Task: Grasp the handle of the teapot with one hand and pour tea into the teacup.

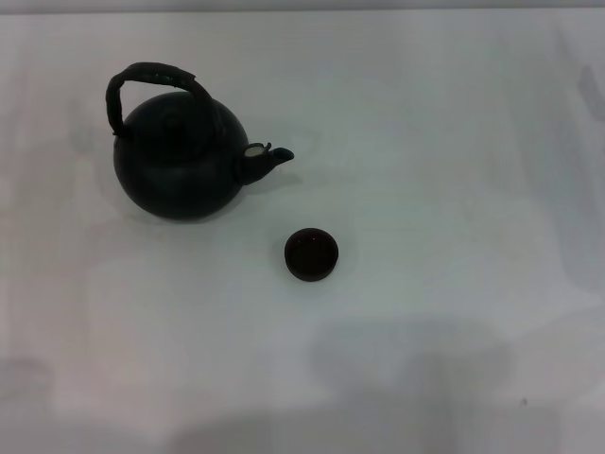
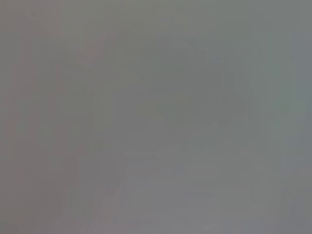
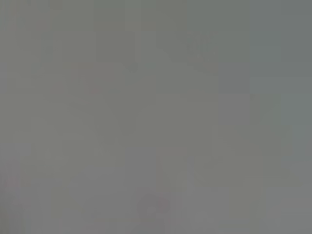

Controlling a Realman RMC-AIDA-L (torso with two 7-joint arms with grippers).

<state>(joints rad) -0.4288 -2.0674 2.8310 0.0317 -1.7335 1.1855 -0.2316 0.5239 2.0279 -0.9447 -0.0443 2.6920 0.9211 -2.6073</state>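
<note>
Teapot: the teapot (image 1: 180, 165) is a big round black pot. It stands upright in the upper left of the head view, on the white table (image 1: 454, 189).

Handle: the handle (image 1: 151, 80) is a dark, rough band that bends in an arch over the top of the pot. It leans a bit toward the left of the frame. Nothing is touching it.

Lid: a small knob (image 1: 173, 120) sits on top of the pot, under the arch of the handle.

Spout: the short spout (image 1: 265, 161) sticks out to the right side of the pot, toward the middle of the frame. There is a small pale spot on its top.

Teacup: the teacup (image 1: 311, 254) is small, round and dark (much smaller than the pot). It sits near the middle of the frame, below and a little to the right of the spout tip. It is near the pot but not touching it.

Left gripper: it does not show in the head view, and the left wrist view is only plain grey, so I cannot tell if it is wide or narrow.

Right gripper: the same here, out of the head view, with only grey in the right wrist view. I cannot tell how it stands.
</note>
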